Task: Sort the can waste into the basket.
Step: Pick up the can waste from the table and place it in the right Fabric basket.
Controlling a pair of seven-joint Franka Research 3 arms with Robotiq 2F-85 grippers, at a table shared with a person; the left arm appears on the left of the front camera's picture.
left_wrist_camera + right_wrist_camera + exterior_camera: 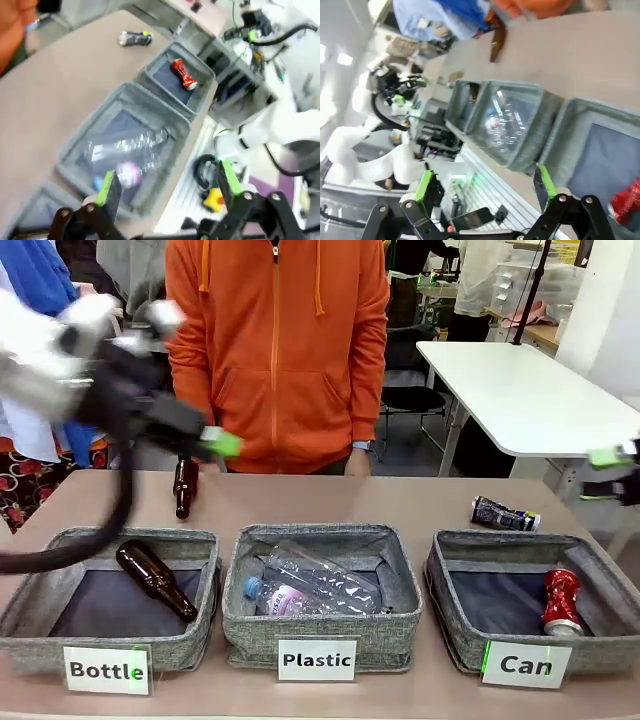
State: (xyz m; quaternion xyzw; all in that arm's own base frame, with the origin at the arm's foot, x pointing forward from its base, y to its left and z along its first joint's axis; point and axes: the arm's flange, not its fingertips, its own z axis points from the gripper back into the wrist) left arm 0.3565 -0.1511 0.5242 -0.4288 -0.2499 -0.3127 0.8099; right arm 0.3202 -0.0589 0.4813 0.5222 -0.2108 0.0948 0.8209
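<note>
The red can [561, 600] lies inside the grey "Can" basket [455, 590] at the right; it is also in the left wrist view [183, 74] and at the edge of the right wrist view [626, 205]. Behind that basket, the black can [505, 514] lies on its side on the table [135, 38]. My left gripper [215, 445], blurred by motion, hangs high at the back left above a brown bottle; its fingers stand open and empty [167, 185]. At the right edge, beyond the black can, my right gripper [608, 476] is open and empty [485, 184].
A brown bottle [185, 487] lies on the table at the back left, another [155, 580] lies in the "Bottle" basket [30, 600]. Clear bottles [315, 585] fill the "Plastic" basket [395, 625]. A person in an orange hoodie [280, 350] stands at the far side.
</note>
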